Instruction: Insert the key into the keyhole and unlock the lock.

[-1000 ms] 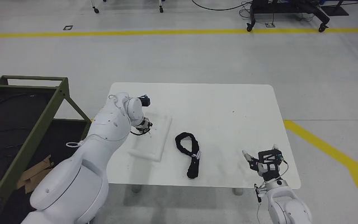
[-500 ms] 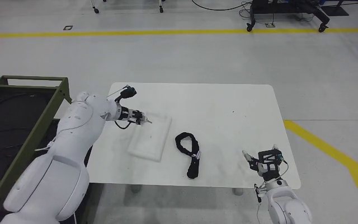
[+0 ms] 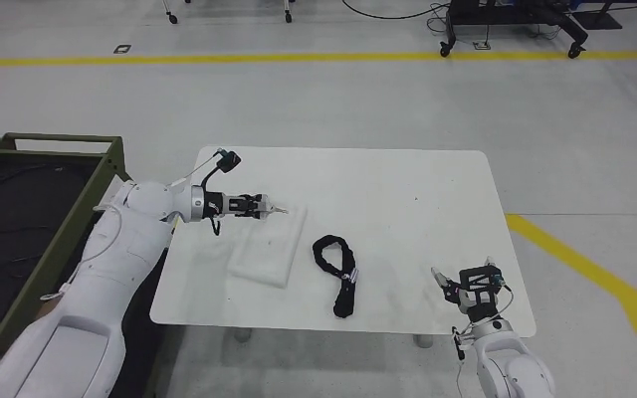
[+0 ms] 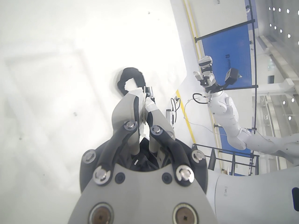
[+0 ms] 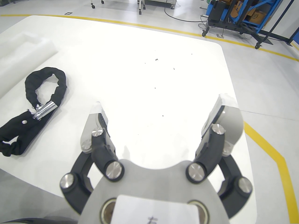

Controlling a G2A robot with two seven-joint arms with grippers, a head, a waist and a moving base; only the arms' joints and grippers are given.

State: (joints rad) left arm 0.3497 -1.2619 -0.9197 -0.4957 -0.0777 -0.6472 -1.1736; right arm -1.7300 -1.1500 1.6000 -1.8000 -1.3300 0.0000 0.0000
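Key (image 4: 149, 92): small metal item, clamped between the closed jaws of left gripper (image 3: 267, 206). It is held above the tabletop (image 3: 418, 199), over the far end of a white foam pad (image 3: 267, 254). That it is the key is probable only, as so little of it shows.
Lock (image 3: 336, 271): black sleeved chain with a metal barrel (image 5: 44, 109), lying flat on the tabletop just beside the pad and apart from the key. Keyhole not made out.
Right gripper (image 5: 161, 104): jaws wide apart, holding nothing, near the tabletop's near right corner, well apart from the lock.
Status: key in hand, judged done. Outstanding: approach to the barrel, insertion, turning, release of the chain.
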